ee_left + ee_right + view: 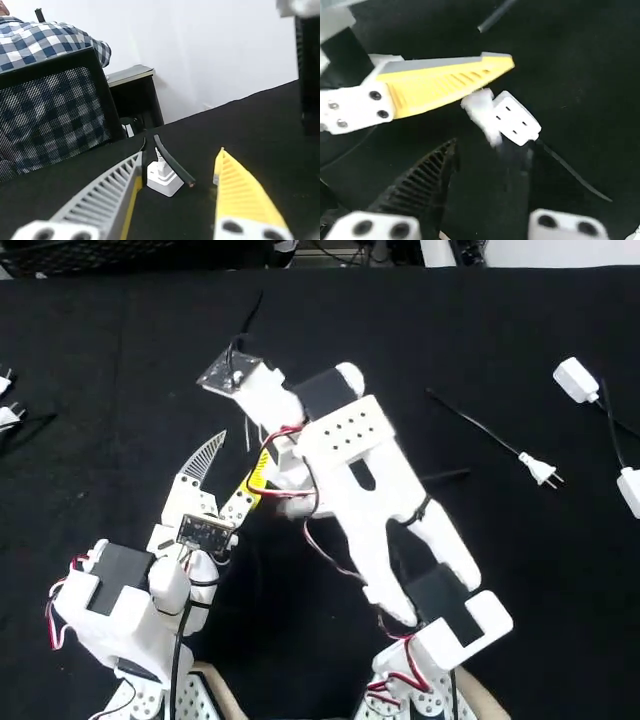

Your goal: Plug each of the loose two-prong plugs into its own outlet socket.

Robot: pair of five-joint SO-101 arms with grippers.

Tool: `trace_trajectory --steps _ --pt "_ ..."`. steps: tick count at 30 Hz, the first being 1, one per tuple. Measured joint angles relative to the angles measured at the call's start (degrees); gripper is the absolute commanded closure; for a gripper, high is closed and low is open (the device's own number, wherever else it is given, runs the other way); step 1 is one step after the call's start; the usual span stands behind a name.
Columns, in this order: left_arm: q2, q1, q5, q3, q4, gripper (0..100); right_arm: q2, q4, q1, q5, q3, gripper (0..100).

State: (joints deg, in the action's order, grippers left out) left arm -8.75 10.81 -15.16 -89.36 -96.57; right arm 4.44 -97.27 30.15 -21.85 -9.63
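The left pincer (181, 153) is hovering open near a light, hard socket (163, 178), likely slippery, best pinched across its flat sides; the right pincer is open near it too

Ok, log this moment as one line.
left gripper: open, at white plastic socket block | right gripper: open, by same block | white two-prong plug: loose, apart from both

Plug (541, 471): on the table (120, 330), right side, its cable (470, 420) trailing back-left.
Far socket (575, 379): behind the plug, further right.
Near socket (630, 490): right of the plug (at the view's edge).
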Motion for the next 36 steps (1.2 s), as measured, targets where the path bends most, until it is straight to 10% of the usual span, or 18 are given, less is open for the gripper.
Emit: trace_trajectory --steps 8,22,36 --pt "0.0 0.0 0.0 0.0 0.0 76 0.0 0.1 0.1 -1.1 0.2 73.3" --pt "0.1 -5.1 -2.7 -4.6 -0.1 76 0.0 0.9 0.1 -30.4 11.3 73.4" --pt "0.1 -17.4 -7.8 -5.1 -0.1 76 0.0 17.6 3.3 -32.2 22.9 73.4"
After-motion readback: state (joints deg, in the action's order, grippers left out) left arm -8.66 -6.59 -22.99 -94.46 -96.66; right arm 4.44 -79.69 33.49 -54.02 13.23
